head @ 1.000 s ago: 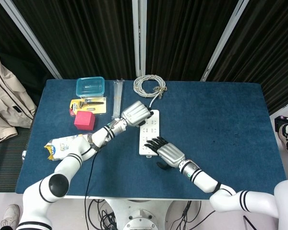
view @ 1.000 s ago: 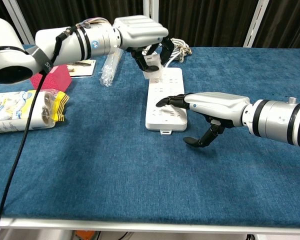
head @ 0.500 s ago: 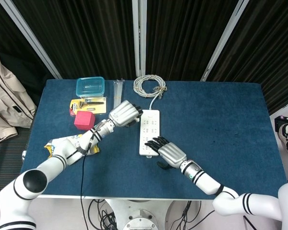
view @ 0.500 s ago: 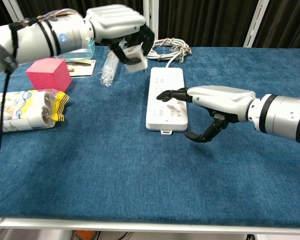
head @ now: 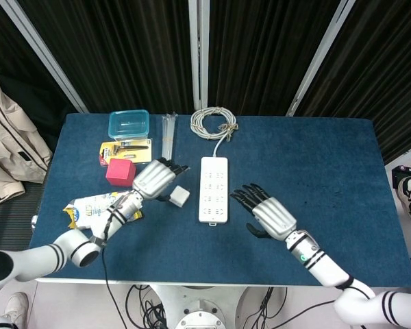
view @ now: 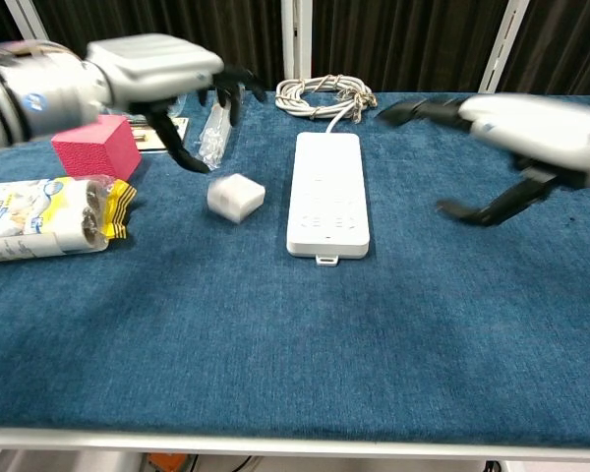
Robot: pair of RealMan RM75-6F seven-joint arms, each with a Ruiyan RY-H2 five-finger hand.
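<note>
The teal lidded container (head: 129, 124) holds contents too indistinct to identify, while the white plug adapter (head: 180, 196) lies on the blue table (head: 315, 157) beside the power strip (head: 214, 189), released between the open, motion-blurred left hand (head: 154, 179) and open right hand (head: 268, 212).

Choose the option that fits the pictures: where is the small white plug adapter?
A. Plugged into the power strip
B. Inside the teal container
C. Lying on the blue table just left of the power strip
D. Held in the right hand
C: the white plug adapter lies loose on the table, between the open left hand and the power strip; neither hand's fingers touch it.
</note>
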